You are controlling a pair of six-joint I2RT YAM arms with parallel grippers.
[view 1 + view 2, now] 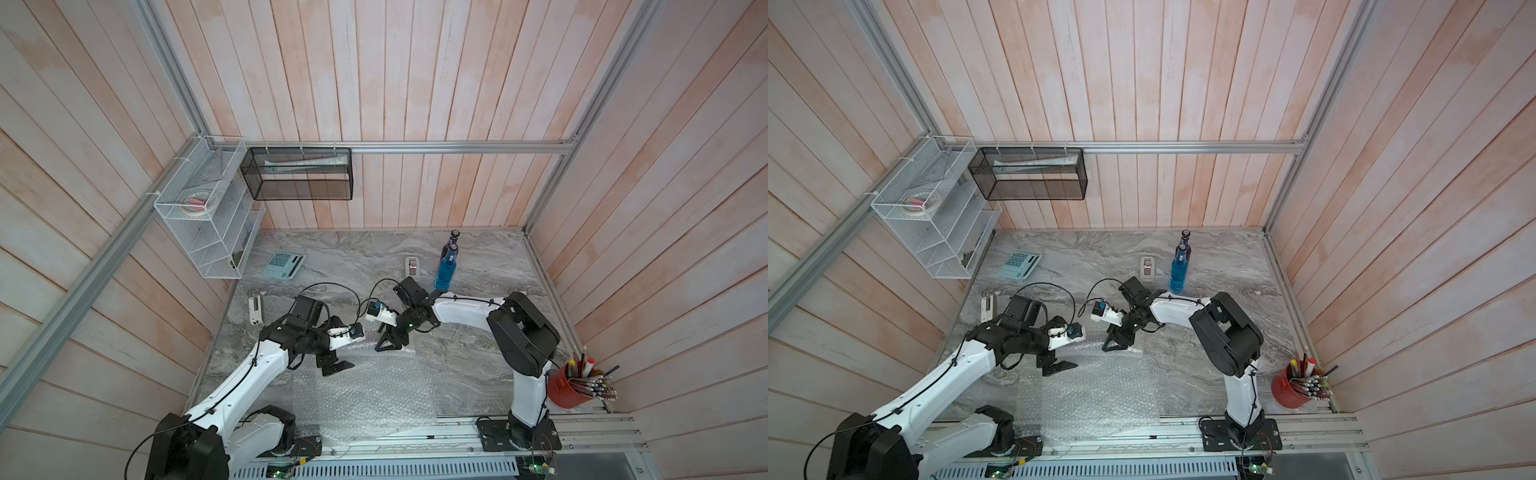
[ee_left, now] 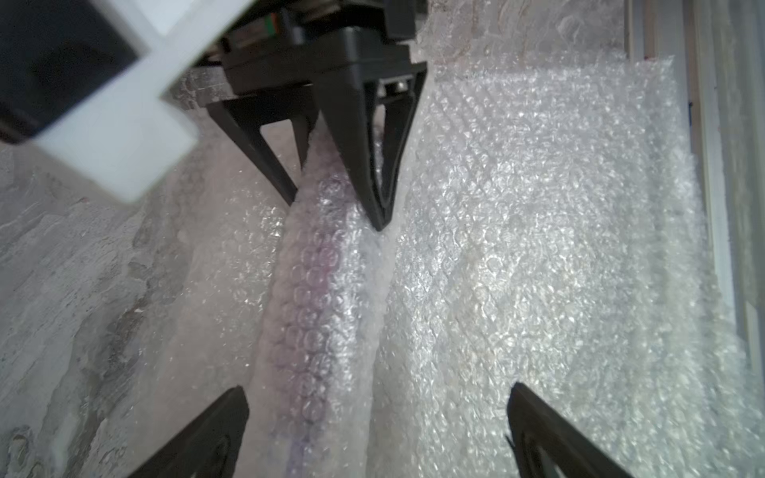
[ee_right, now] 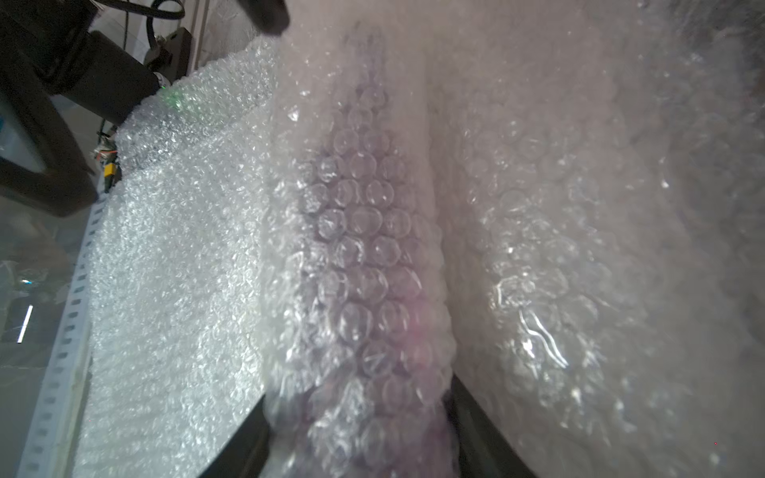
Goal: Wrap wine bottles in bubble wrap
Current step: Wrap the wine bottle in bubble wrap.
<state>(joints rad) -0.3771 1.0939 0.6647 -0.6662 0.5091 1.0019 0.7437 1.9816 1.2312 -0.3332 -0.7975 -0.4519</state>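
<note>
Nearest us, the flat clear bubbled plastic sheet [image 1: 365,399] spreads beneath our left pincer [image 1: 338,368], whose jaws stand wide apart, straddling without gripping the rolled tube of bubble wrap [image 2: 318,310] at the sheet's far edge. Just beyond along that roll, our right pincer [image 2: 335,211] is clamped across it, a finger on each flank, and a slim purple bottle [image 3: 372,289] shows dimly inside. Well past the right pincer, a bright blue glass bottle [image 1: 445,272] stands upright, a dark purple glass bottle [image 1: 451,245] just behind it.
</note>
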